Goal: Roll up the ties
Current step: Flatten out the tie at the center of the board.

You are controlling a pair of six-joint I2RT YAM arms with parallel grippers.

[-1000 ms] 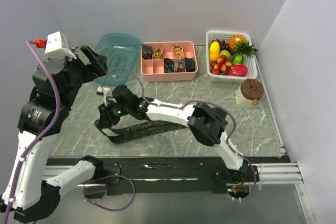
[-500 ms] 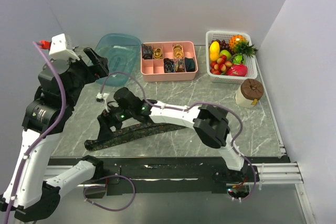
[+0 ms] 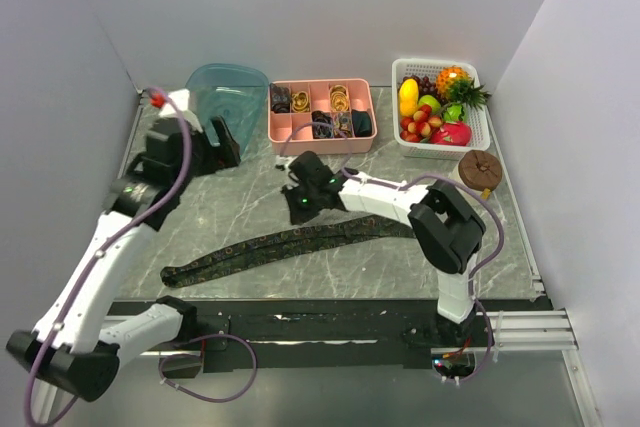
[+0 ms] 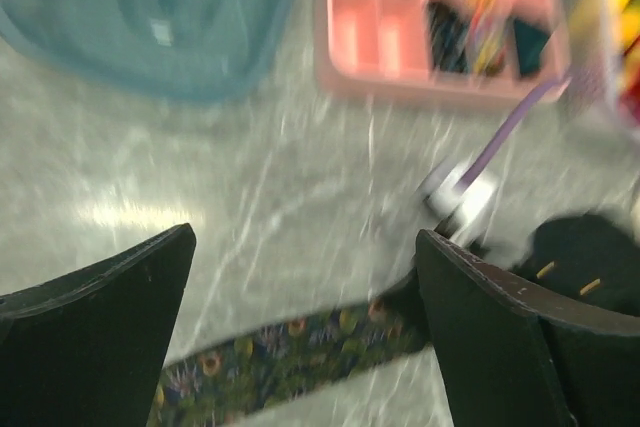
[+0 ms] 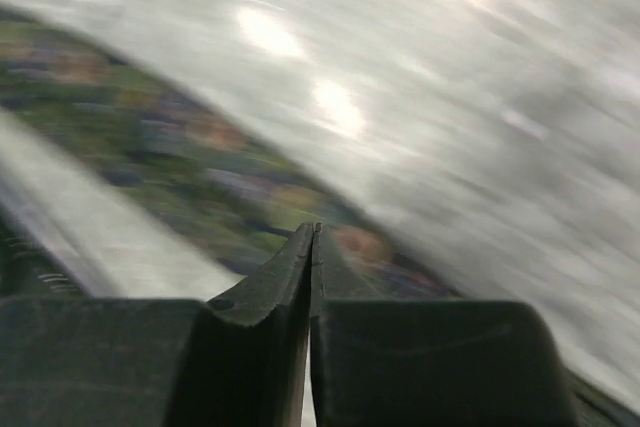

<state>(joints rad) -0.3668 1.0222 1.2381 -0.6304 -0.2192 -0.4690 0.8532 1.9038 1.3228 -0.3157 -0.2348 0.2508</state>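
Note:
One long dark tie with a flowered pattern lies stretched flat across the table's front, from front left to middle right. My right gripper hovers just behind its middle, shut and empty; in the right wrist view the closed fingertips hang over the blurred tie. My left gripper is open above the table's back left. The left wrist view shows the tie crossing below the gap between the wide-apart fingers. Several rolled ties sit in the pink tray.
At the back left stands a teal plastic container, and a white basket of toy fruit at the back right. A jar with a brown lid stands in front of the basket. The right arm's elbow sits over the tie's right end.
The right gripper let go of the tie, drew back to the right and shut. The tie now lies straight on the table. The left arm swung down and right.

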